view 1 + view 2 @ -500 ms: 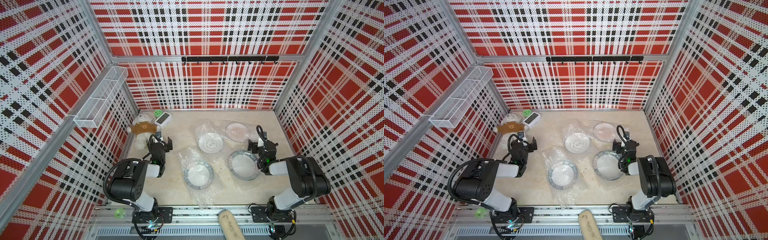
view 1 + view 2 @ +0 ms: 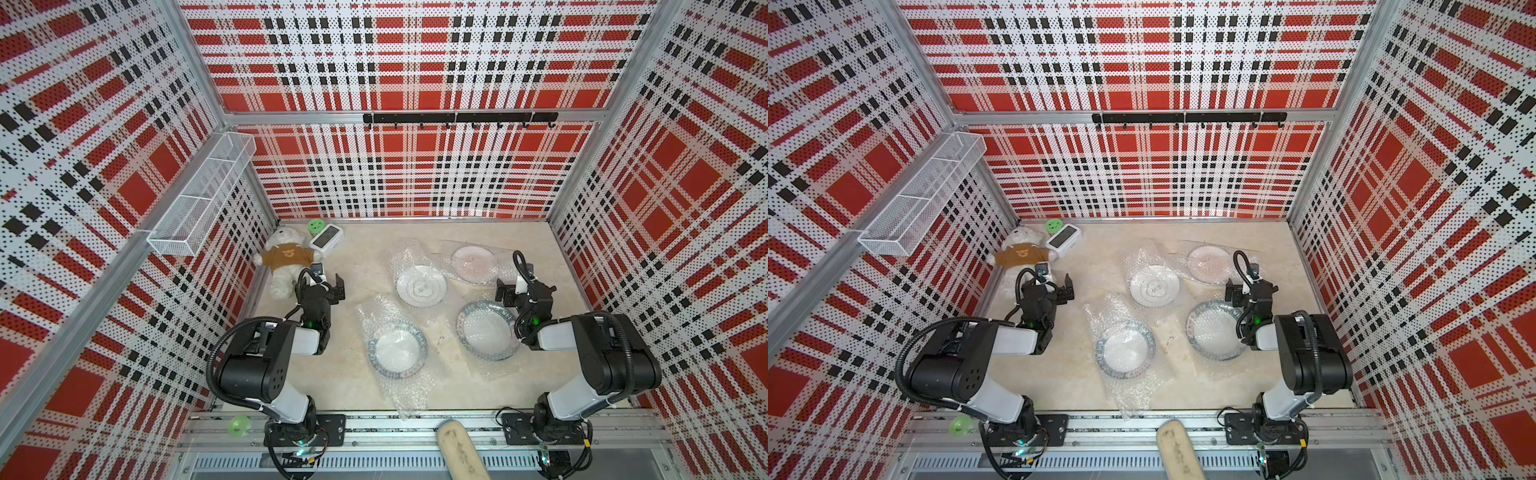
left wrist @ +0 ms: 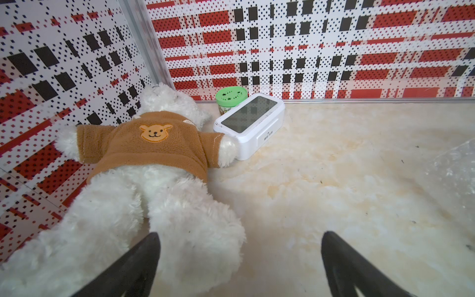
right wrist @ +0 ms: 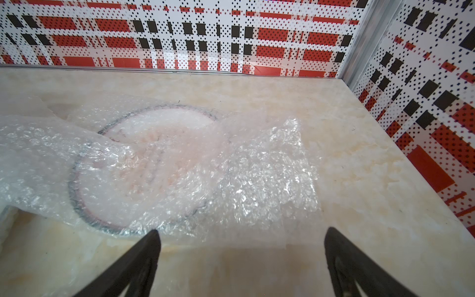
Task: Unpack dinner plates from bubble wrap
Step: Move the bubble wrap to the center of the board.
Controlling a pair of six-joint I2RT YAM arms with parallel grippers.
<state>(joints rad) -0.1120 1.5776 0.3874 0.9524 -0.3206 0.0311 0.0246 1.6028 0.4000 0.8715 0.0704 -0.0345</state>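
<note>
Four dinner plates (image 2: 420, 286) are pictured lying flat among crinkled bubble wrap (image 2: 401, 392) on the pale table (image 2: 357, 257). The left gripper (image 2: 329, 284) is held wide open beside a teddy bear (image 2: 286, 257). The right gripper (image 2: 524, 289), likewise open and empty, is poised near the partly covered pink-marked plate (image 4: 164, 120).

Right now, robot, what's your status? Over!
Left gripper and right gripper open, empty. Four dinner plates flat on table, bubble wrap not yet off. Teddy bear lies close by left gripper, away from plates.
</note>
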